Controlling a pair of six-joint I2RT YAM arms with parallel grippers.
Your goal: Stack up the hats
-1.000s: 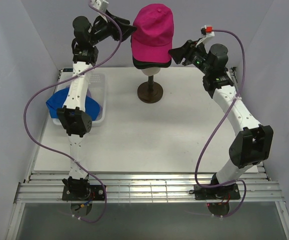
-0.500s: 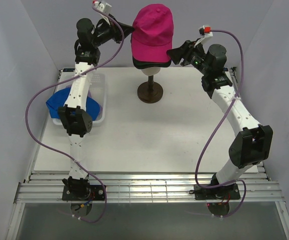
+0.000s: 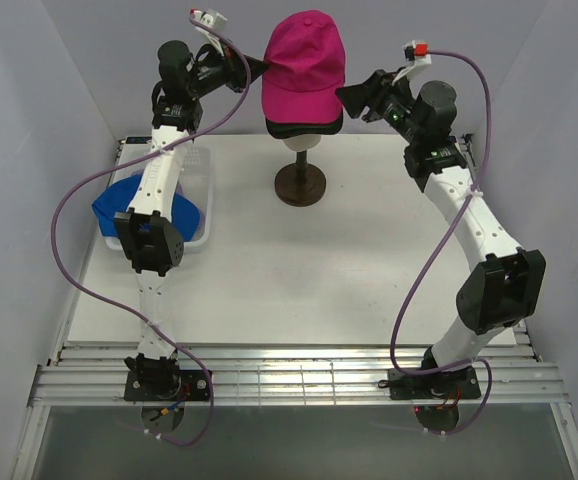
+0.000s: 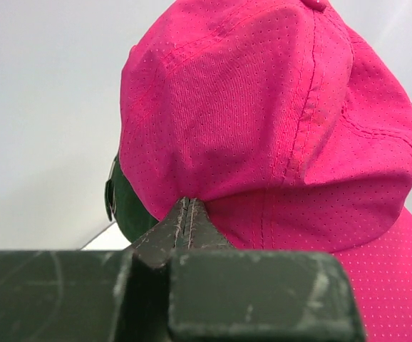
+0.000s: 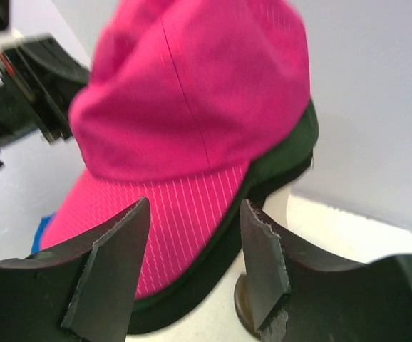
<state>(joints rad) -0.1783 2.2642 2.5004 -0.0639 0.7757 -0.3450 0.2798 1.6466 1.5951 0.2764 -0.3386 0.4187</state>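
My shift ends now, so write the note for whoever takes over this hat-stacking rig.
Left end effector: shut, tips at the lower edge of the magenta fabric baseball cap; a pinch of fabric cannot be confirmed.
Right end effector: open, near that cap's brim, holding nothing.
Magenta cap sits on a dark cap atop the cream mannequin head.
To do: the bright blue fabric cap lies in the white plastic basket, not yet stacked.

I see magenta cap (image 3: 304,60) stacked atop dark cap (image 3: 314,127) on mannequin head (image 3: 301,143); blue cap (image 3: 107,208) in basket (image 3: 207,200), left
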